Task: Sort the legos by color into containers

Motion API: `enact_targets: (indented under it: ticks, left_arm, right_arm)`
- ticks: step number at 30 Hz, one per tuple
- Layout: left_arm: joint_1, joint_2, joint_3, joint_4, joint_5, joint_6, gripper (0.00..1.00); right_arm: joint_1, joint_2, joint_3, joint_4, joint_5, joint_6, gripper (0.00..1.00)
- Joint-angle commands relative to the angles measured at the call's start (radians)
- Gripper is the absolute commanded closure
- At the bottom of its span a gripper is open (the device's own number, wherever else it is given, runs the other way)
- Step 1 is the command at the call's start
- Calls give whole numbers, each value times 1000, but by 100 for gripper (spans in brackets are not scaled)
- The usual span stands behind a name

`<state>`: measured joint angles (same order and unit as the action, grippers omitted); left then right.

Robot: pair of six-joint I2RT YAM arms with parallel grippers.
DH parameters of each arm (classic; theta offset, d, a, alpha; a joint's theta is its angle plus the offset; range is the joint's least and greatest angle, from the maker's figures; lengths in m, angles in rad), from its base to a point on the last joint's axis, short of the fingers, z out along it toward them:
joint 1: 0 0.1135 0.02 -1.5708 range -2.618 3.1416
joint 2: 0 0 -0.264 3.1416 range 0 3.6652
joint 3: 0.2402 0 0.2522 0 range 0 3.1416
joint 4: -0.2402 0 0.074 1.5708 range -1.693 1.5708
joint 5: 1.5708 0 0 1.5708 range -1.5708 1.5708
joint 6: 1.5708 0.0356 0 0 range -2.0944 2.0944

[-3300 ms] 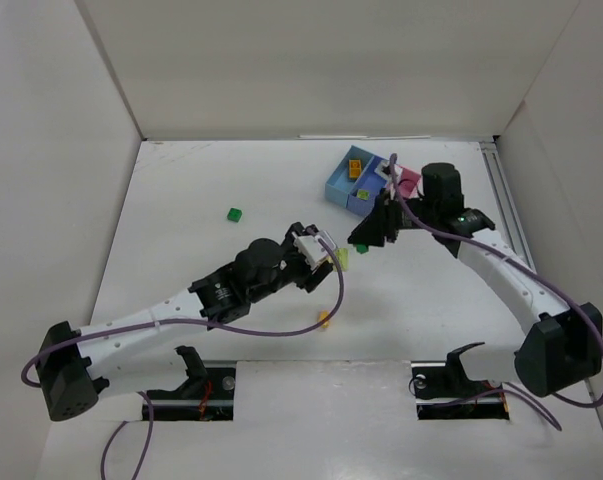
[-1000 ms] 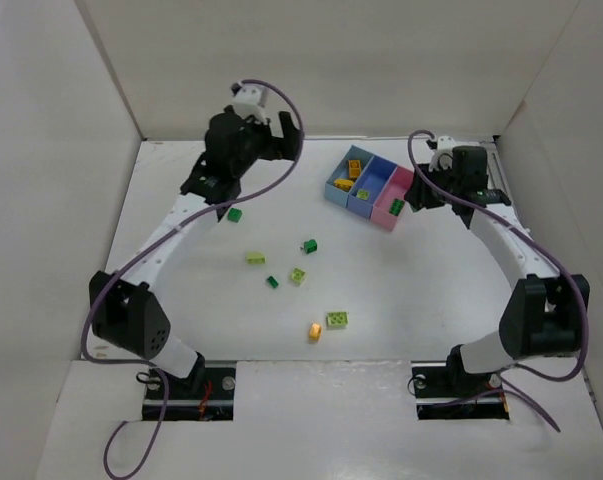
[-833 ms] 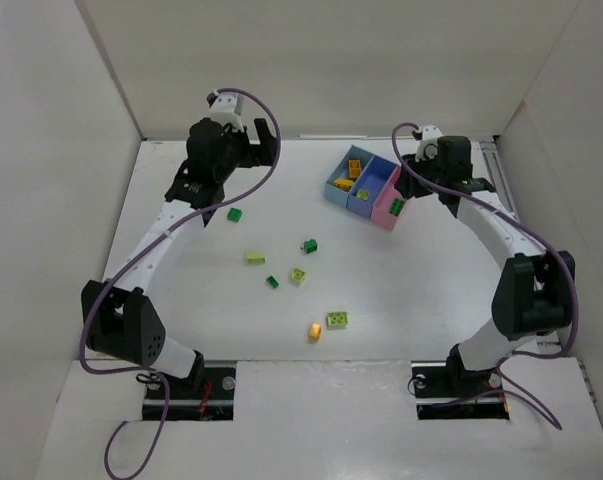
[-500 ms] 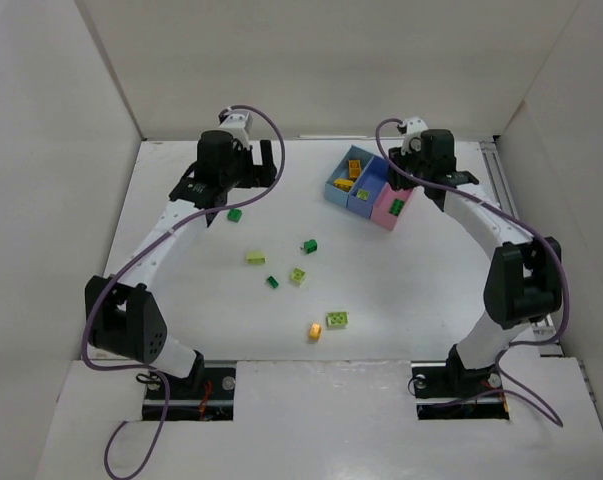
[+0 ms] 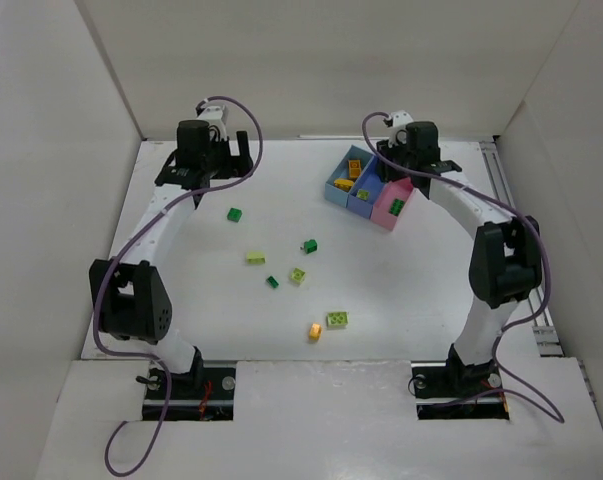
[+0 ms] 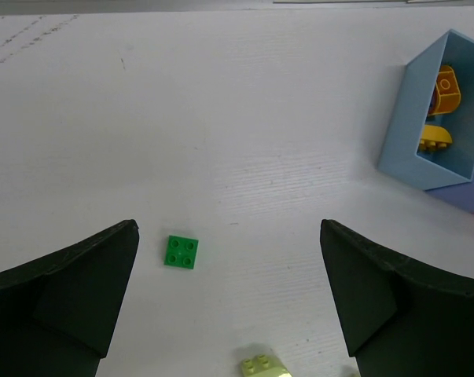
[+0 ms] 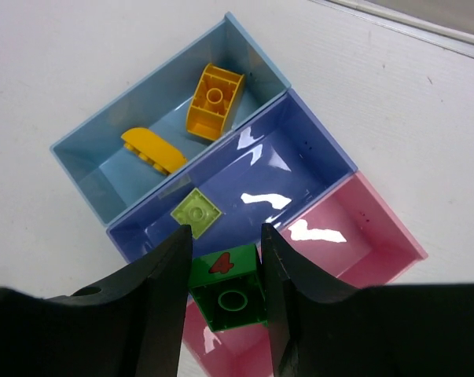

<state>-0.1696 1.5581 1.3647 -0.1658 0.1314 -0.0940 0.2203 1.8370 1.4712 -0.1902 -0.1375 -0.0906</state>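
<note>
Right wrist: right end effector (image 7: 224, 236) clamped on dark green lego (image 7: 229, 297) over pink bin (image 7: 366, 243).

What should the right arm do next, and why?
Probably open the right gripper and drop the green brick. It seems to hang over the pink bin; yellow bricks sit in the light blue bin, a lime brick in the darker blue bin.

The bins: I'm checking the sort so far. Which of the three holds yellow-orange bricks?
The light blue bin, at the end of the row: it holds two yellow-orange bricks. The darker blue middle bin holds one pale lime brick.
</note>
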Motion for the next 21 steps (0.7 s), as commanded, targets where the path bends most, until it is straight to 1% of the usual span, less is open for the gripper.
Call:
enact_targets:
  ticks: [1,6,8,10,11,13,15,16,19,21]
  left_arm:
    - [12,43,83,2,51,43,0]
    - [56,137,175,2,106,65,0]
    - [71,170,214,2,132,65,0]
    - [97,236,305,-24,172,56,0]
    - [108,261,338,-43,235,56,0]
    - [123,334,431,-78,273,56,0]
    - [137,376,485,-133,298,56,0]
    - [137,405,532,-171,312,56,0]
    - [137,415,547,-186,312,66,0]
    - [137,389,505,-175,301,66,0]
  right_arm:
    - [10,33,76,57,7,-5,87]
    - [10,115,164,37,-4,5,83]
    - [10,149,211,-38,10,5,83]
    - [10,185,285,-95,26,5,82]
    - [10,185,294,-113,38,5,82]
    - [10,185,281,-114,38,5,78]
    - [10,194,281,-114,38,14,75]
    - [10,203,281,-123,38,14,68]
    - [10,203,261,-123,38,14,66]
    - [10,194,261,-114,38,23,69]
